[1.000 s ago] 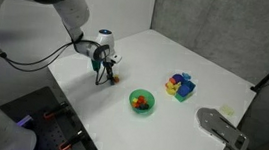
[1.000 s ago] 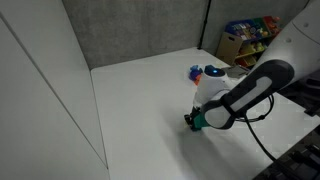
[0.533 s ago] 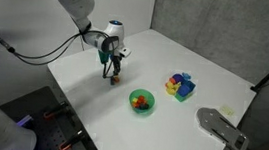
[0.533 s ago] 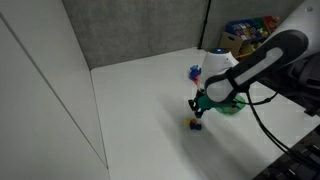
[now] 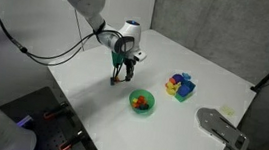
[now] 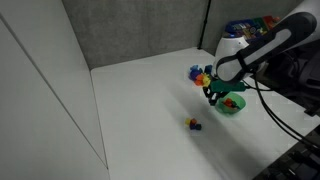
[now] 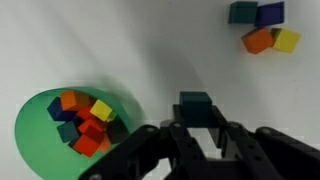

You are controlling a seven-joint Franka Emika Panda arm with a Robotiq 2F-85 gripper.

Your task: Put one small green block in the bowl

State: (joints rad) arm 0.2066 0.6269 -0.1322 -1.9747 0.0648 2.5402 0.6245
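One green block [image 7: 195,103] sits clamped in our gripper [image 5: 121,80], carried off from the leftover cubes [image 6: 192,124] toward the bowl [image 7: 35,118], at eight o'clock in the wrist view, so we reckon release comes next.

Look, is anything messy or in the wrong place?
A few tiny coloured cubes lie loose on the white table, away from the round bright green bowl. The gripper grips one small dark green cube. Nothing looks broken.
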